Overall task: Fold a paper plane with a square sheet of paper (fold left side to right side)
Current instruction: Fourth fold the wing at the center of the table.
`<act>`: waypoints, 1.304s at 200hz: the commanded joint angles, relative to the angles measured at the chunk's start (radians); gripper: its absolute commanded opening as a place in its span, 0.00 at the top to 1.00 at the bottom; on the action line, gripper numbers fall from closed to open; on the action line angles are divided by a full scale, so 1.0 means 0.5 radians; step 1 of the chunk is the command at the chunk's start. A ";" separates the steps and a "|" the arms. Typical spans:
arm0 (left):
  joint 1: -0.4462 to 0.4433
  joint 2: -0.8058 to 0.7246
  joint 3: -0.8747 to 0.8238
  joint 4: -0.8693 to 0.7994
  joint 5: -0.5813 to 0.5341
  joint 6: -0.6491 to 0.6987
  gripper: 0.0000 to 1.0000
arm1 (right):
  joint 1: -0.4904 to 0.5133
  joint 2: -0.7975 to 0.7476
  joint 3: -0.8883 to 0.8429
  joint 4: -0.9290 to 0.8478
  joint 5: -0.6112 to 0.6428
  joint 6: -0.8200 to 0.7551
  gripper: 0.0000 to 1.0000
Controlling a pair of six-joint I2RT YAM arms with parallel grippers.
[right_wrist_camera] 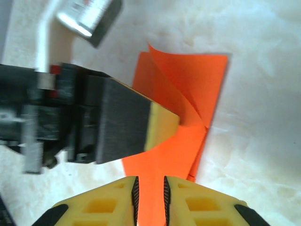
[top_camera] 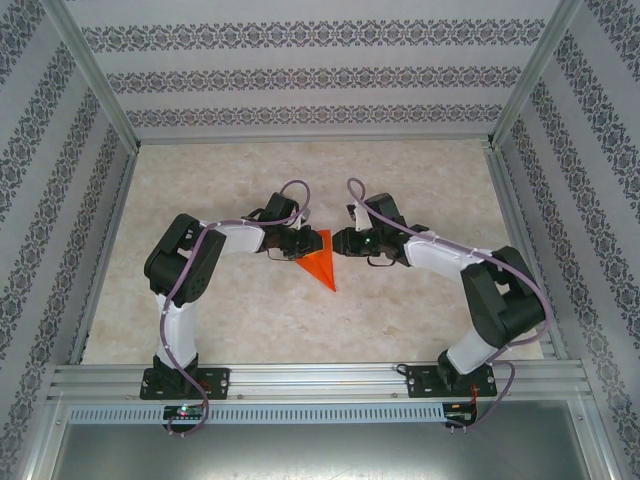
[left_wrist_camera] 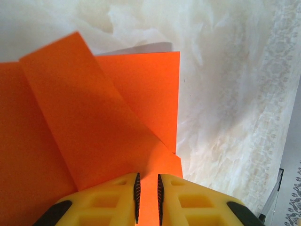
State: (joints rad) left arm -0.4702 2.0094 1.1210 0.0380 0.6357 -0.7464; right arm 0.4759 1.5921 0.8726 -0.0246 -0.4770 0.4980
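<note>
well, the thin bright orange square sheet of paper (top_camera: 320,262) lies between the two gripper tips, running out ahead of each pair of fingers. it is already creased: diagonal flaps meet in a point, and one flap stands lifted beside the left gripper (left_wrist_camera: 147,195) rather than pressed flat. by my reading it is roughly mid-way, since it is not yet a slim dart and further lengthwise folds look to be left. the left gripper's jaws are nearly together, with orange showing in the slit; i cannot tell whether they pinch it. the right gripper (right_wrist_camera: 149,195) looks the same, its grip equally unclear. beyond both lies the pale marbled tabletop (top_camera: 400,180). the paper is plain, and no brand or writing can be read anywhere.
</note>
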 commanded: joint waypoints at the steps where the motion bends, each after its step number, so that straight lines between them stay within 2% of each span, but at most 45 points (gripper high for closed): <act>1: -0.017 0.074 -0.089 -0.125 -0.110 0.038 0.78 | 0.087 -0.044 -0.075 -0.068 -0.162 0.047 0.81; 27: -0.019 0.071 -0.092 -0.120 -0.112 0.037 0.78 | 0.209 0.042 -0.103 0.064 -0.284 0.177 0.83; 78: -0.017 0.071 -0.096 -0.121 -0.108 0.038 0.78 | 0.269 0.282 -0.060 0.070 -0.227 0.164 0.83; 132: -0.018 0.071 -0.099 -0.115 -0.110 0.035 0.78 | 0.275 0.286 -0.061 -0.126 -0.128 0.056 0.82; 261: -0.017 0.077 -0.086 -0.131 -0.116 0.042 0.78 | 0.297 0.313 -0.132 -0.130 -0.168 0.059 0.82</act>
State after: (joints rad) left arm -0.4702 2.0075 1.1145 0.0494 0.6357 -0.7464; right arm 0.6117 1.7348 0.8268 -0.0643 -0.5621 0.5430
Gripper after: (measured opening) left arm 0.216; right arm 0.179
